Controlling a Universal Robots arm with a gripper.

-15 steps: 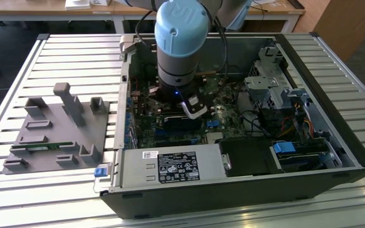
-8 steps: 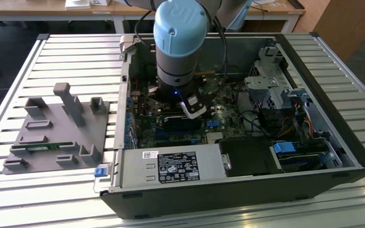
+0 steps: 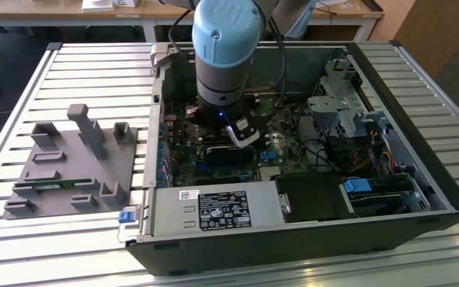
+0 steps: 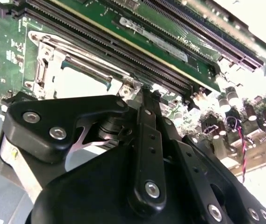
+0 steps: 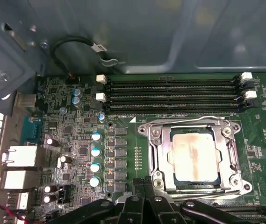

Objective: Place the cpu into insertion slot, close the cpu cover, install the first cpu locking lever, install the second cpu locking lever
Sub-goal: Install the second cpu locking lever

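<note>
Already seated: cpu (image 5: 192, 156) in insertion slot (image 5: 157, 179), cpu cover (image 5: 230, 154) shut down over it. Gripper (image 5: 144, 183) clenched, holding nothing, tips together at cover's near edge, chip lying just beyond tips.

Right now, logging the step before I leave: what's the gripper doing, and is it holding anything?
Gripper: shut, fingers together, holding nothing, low over the motherboard beside the insertion slot, where the cpu sits under the closed cpu cover.
</note>
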